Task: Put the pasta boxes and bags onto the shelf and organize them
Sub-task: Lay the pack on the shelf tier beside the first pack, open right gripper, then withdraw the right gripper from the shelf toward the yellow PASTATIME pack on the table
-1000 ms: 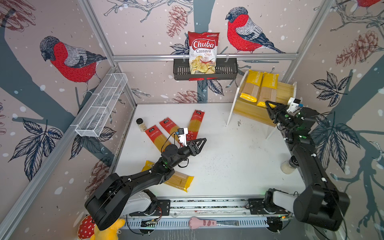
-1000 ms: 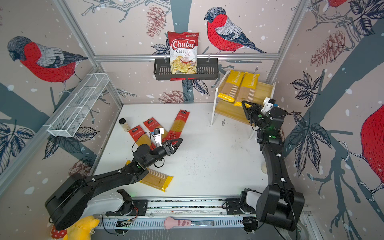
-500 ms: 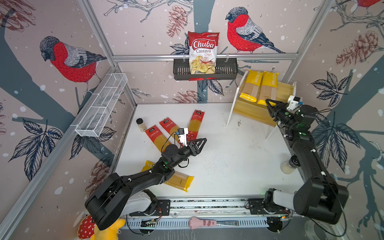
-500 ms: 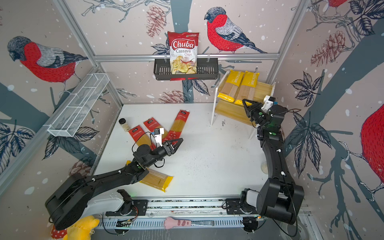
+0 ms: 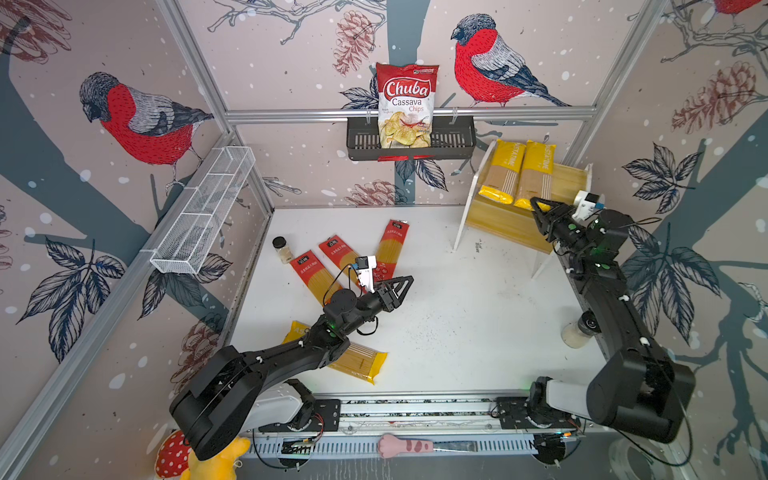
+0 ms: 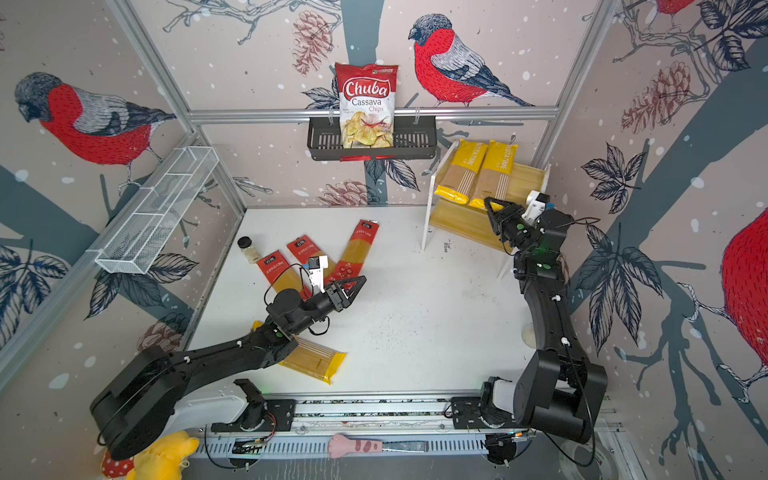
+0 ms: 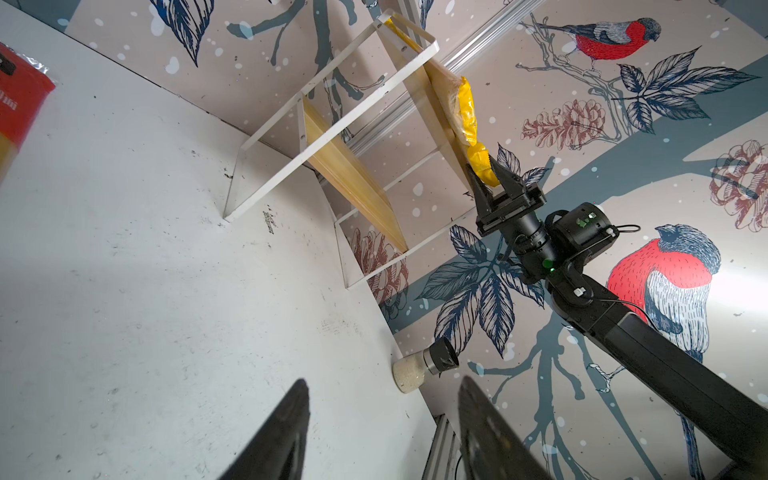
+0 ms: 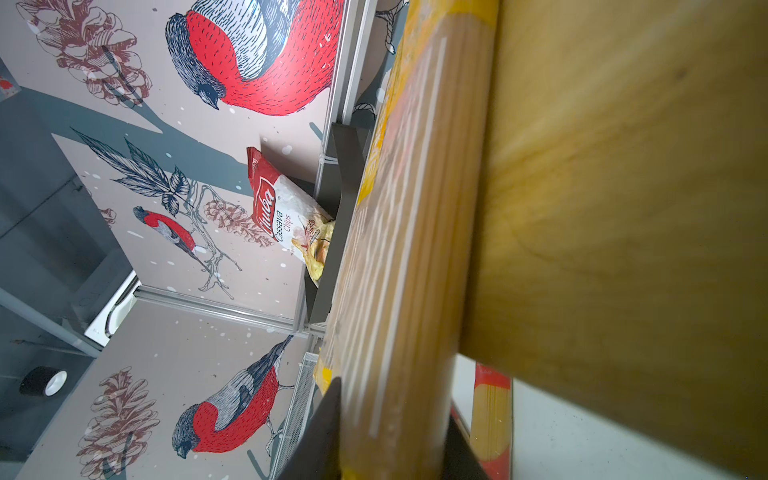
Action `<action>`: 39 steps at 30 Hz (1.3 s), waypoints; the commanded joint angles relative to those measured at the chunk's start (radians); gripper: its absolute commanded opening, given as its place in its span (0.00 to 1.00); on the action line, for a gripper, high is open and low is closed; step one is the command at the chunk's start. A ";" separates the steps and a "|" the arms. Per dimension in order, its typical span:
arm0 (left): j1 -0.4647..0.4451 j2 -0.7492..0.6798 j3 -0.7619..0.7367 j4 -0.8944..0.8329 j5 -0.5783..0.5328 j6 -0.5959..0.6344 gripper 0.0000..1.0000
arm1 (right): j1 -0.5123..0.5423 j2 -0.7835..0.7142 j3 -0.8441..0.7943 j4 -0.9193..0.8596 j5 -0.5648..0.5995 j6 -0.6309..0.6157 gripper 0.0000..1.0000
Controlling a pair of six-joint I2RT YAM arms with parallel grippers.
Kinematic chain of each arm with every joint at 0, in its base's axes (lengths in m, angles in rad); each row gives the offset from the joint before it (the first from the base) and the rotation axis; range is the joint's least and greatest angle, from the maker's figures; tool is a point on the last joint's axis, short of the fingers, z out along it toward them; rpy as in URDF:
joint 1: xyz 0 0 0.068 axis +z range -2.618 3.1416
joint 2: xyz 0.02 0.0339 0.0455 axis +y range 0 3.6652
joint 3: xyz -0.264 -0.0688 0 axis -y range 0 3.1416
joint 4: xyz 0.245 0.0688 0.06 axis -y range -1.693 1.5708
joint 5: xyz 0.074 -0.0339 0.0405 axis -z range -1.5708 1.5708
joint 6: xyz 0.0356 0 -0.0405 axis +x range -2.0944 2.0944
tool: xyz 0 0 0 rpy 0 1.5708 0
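Right tool [image 5: 536, 205] edged toward shelf [image 5: 569, 183] at two o'clock | straddles yellow packet [image 5: 534, 174], cannot tell grip | left tool [image 5: 405, 282] released | seating packet; next I let go, retreat.

shelf [image 5: 571, 185]: pale smooth wood boards | yellow packets [image 5: 500, 174]: glossy plastic | tabletop [image 5: 457, 316]: matt white, scuffed

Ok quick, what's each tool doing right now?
Left tool: open, empty.
Right tool: around the end of a yellow pasta packet on the shelf; grip cannot be told.
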 commanded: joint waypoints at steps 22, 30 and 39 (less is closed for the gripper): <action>0.006 -0.179 0.157 -0.551 -0.216 0.350 0.57 | 0.253 -0.291 -0.228 -0.172 0.214 -0.129 0.74; 0.105 -0.236 0.158 -0.823 -0.271 0.368 0.57 | 0.612 -0.357 -0.275 -0.311 0.564 -0.240 0.70; 0.123 -0.333 0.084 -0.924 -0.346 0.342 0.56 | 0.983 -0.108 -0.311 -0.244 0.697 -0.267 0.62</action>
